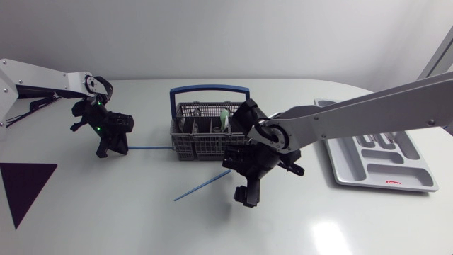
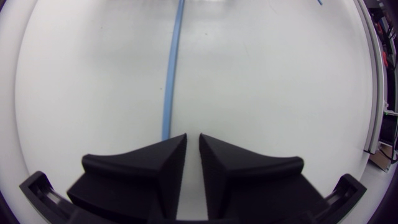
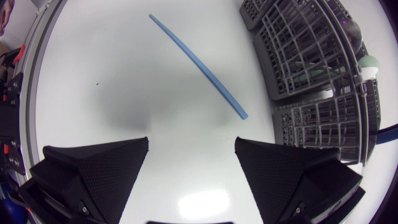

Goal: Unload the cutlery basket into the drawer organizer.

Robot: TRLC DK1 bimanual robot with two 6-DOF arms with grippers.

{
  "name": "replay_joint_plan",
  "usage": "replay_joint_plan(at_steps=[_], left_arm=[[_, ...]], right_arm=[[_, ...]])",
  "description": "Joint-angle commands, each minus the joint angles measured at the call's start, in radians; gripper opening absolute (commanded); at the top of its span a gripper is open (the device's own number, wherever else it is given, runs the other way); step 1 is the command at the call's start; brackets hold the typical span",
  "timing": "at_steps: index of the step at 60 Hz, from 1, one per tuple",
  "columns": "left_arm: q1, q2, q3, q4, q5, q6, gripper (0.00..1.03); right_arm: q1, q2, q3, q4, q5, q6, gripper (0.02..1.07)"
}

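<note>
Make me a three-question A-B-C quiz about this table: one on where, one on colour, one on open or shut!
1. In the head view, the organizer lies on which side of the basket? A) right B) left C) underneath
2. The basket's handle is A) red B) blue C) green
3. The right gripper is A) shut tight B) out of sight C) open

1 A: it sits at the far right, past the basket.
2 B: a blue arch over the grey basket.
3 C: fingers wide apart, holding nothing.
</note>
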Motion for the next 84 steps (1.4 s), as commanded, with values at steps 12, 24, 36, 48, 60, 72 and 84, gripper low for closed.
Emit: replay_joint_plan(at_steps=[12, 24, 36, 48, 60, 72, 84], left_arm=[[0.009, -0.011, 0.05, 0.03, 0.007, 0.016, 0.63], [0.009, -0.004, 0.102, -0.008, 0.007, 0.014, 0.63], [0.006, 0.046, 0.163, -0.008, 0.007, 0.024, 0.63], [-0.003, 0.079, 0.181, -0.019, 0.006, 0.091, 0.62], [-0.032, 0.092, 0.148, -0.042, -0.01, 0.143, 0.59], [-0.041, 0.119, 0.148, -0.031, -0.019, 0.151, 0.36], [-0.037, 0.124, 0.108, -0.026, -0.053, 0.185, 0.11]], right_arm=[[-0.011, 0.021, -0.008, -0.003, 0.006, -0.026, 1.02], [-0.016, 0.026, -0.008, -0.002, 0.006, -0.033, 1.02], [-0.019, 0.041, -0.008, 0.009, 0.006, -0.033, 1.02], [-0.029, 0.049, -0.011, 0.012, 0.006, -0.033, 1.02], [-0.037, 0.057, -0.009, 0.017, 0.006, -0.033, 1.02], [-0.036, 0.055, -0.012, 0.017, 0.006, -0.039, 1.02], [-0.037, 0.047, -0.018, 0.018, 0.006, -0.04, 1.02]])
